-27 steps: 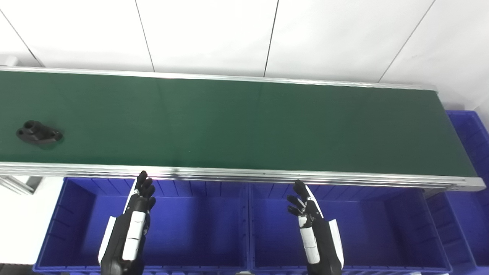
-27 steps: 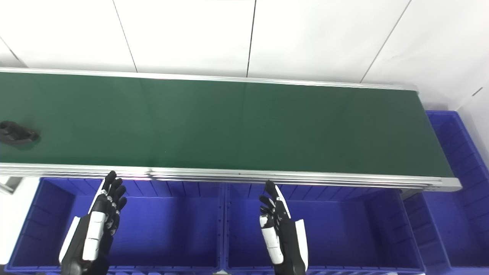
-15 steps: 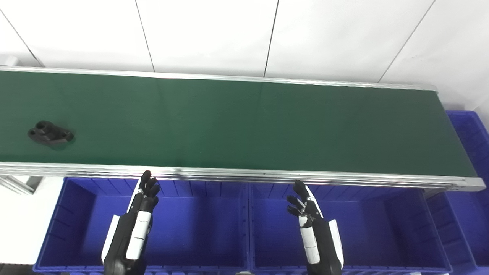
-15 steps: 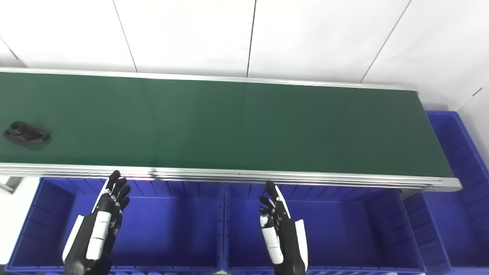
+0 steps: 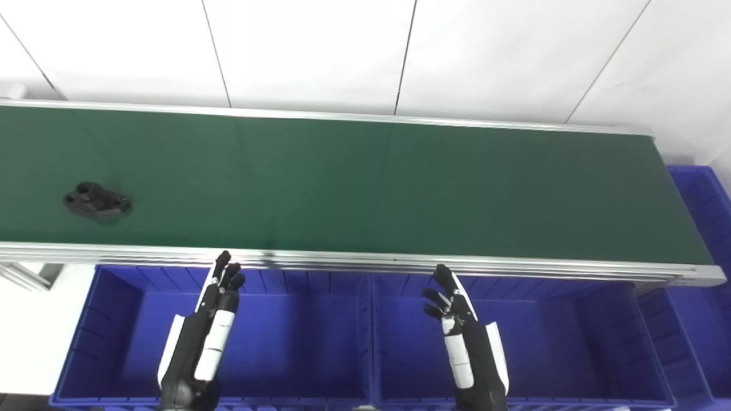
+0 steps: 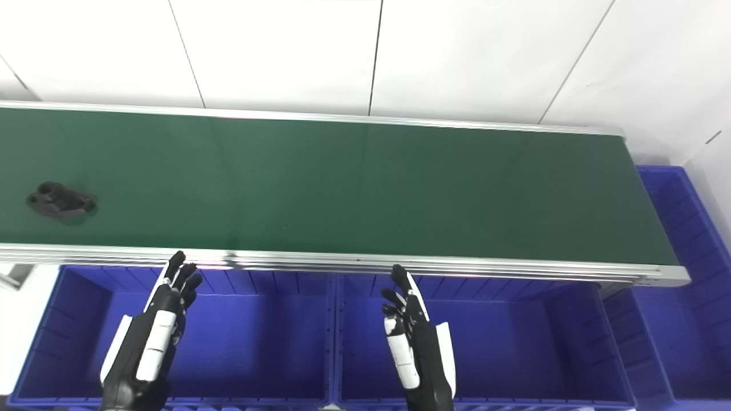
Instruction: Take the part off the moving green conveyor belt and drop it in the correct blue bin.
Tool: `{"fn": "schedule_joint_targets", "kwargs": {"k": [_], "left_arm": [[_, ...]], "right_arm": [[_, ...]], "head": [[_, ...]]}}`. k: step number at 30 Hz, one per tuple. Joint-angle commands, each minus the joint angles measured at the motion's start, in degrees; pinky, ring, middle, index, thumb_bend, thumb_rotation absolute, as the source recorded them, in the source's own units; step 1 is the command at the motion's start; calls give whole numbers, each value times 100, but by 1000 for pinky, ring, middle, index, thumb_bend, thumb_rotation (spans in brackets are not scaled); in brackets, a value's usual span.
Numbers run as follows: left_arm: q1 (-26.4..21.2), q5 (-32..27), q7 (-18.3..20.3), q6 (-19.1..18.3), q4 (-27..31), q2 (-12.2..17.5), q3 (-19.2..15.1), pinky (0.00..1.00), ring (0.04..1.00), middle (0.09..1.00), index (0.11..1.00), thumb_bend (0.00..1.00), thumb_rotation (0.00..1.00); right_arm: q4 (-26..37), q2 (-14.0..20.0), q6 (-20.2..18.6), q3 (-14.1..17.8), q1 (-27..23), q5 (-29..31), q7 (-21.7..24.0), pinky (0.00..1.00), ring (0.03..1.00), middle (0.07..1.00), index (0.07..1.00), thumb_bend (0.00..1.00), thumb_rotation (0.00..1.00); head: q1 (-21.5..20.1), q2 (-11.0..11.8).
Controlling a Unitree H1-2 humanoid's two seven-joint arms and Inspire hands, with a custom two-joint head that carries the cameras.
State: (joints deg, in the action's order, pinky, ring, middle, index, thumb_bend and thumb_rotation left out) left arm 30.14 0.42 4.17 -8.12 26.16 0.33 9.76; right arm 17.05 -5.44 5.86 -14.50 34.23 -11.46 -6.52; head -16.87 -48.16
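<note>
part [image 5: 96, 202] on belt [image 5: 365, 188], far left, near front rail, long axis along belt | up-left of our L hand [image 5: 208, 337], well apart | L hand nearer, fingers straight, close together, empty, over bin [image 5: 74, 342] | R hand [image 5: 465, 348] spread, empty, much farther

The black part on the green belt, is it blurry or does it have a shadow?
Left eye view: the black part looks fairly sharp, its holes visible, with a faint dark shadow beneath it on the green conveyor belt. Right eye view: the same, nearer the picture's left edge.
</note>
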Motion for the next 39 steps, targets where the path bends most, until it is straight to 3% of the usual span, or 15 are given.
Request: {"fn": "schedule_joint_targets", "kwargs": {"k": [1, 13, 21, 25, 32, 39], "left_arm": [[-55, 74, -16, 194, 35, -8, 25, 1000, 964, 976, 1000, 584, 884], [-150, 176, -13, 350, -205, 37, 39, 997, 944, 966, 1000, 578, 890], [-33, 162, -6, 308, -46, 31, 79, 992, 945, 961, 1000, 583, 890], [59, 204, -32, 592, -105, 8, 136, 978, 936, 959, 1000, 560, 862], [182, 306, -75, 657, -83, -79, 231, 988, 941, 944, 1000, 523, 837], [222, 496, -201, 1002, -434, -265, 403, 958, 932, 941, 1000, 556, 819]], "right_arm": [[35, -29, 5, 3, -26, 46, 55, 830, 868, 941, 948, 815, 1000], [-144, -1, -55, 12, -137, -10, 96, 813, 860, 921, 939, 795, 1000], [54, 19, -88, 12, 14, -4, 150, 806, 851, 914, 931, 807, 1000], [66, 88, 5, 54, 93, 98, 187, 818, 858, 925, 938, 827, 1000], [61, 209, 142, 109, 174, 144, 190, 808, 858, 915, 935, 800, 1000], [-256, 414, 483, 321, 154, 427, 242, 822, 875, 921, 951, 810, 1000]], "head": [[-3, -9], [57, 105], [179, 113], [433, 198], [665, 437], [1260, 942]]}}
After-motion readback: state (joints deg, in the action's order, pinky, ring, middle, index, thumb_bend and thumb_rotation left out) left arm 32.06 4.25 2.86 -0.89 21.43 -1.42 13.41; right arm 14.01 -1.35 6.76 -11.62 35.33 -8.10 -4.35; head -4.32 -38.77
